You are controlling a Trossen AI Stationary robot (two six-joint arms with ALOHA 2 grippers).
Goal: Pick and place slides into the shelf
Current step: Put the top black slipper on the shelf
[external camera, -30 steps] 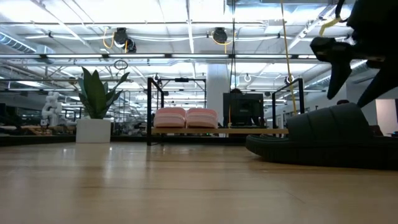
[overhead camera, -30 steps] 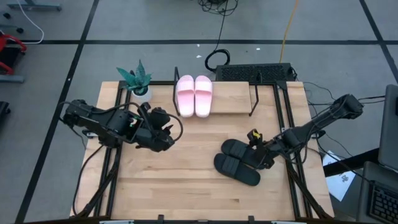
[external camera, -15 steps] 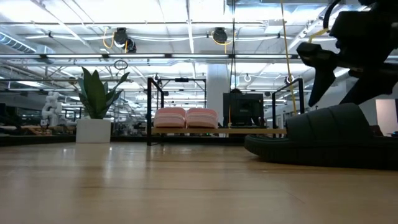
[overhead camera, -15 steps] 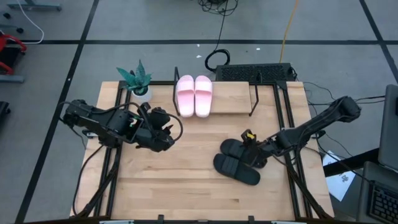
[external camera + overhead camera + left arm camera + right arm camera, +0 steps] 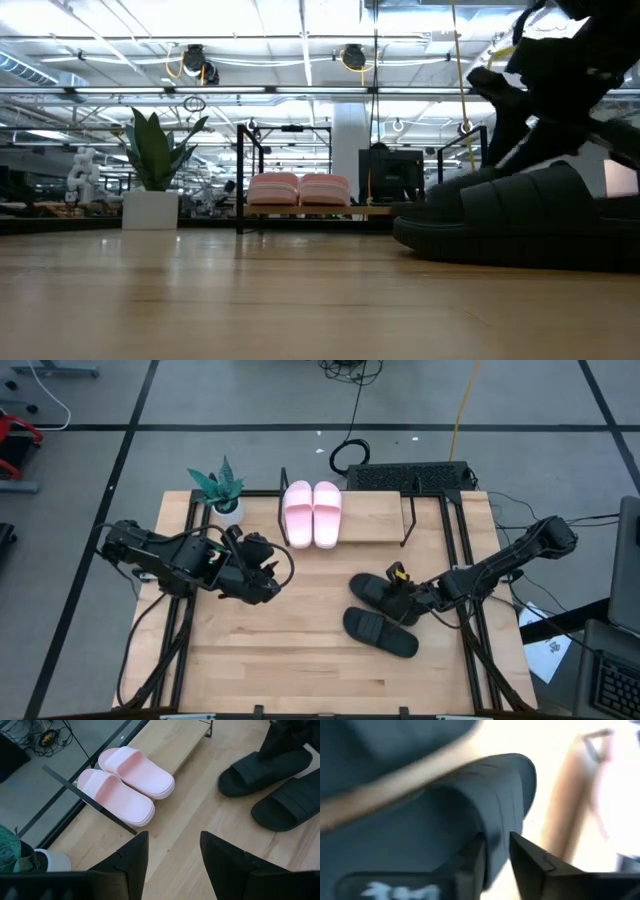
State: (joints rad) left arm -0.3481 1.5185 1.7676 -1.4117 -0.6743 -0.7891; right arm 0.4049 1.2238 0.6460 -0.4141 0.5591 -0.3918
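Note:
Two light pink slides (image 5: 312, 512) lie side by side on the left part of the shelf's wooden board (image 5: 372, 520); they also show in the left wrist view (image 5: 125, 785). Two black slides lie on the tabletop at the right: one (image 5: 380, 632) nearer the front, one (image 5: 370, 588) behind it. My right gripper (image 5: 402, 592) is shut on the farther black slide. My left gripper (image 5: 268, 578) hovers open and empty over the table's left half, its fingers (image 5: 125, 865) pointing toward the slides. My right gripper holds the farther black slide by the edge of its wide strap (image 5: 495, 820), which runs down between the two fingers (image 5: 470, 867). The fingers come slanting down from the table's right side. I cannot tell whether the slide's sole is clear of the table.
A small potted plant (image 5: 218, 488) stands at the table's far left corner, beside the shelf's black end frame (image 5: 283, 500). A dark keyboard-like thing (image 5: 410, 475) lies behind the shelf. The right part of the shelf board is bare.
My right gripper has come down and gone toward the table's left edge onto the farther black slide. That slide has shifted a little toward the far left, away from the nearer black slide, which has stayed put.

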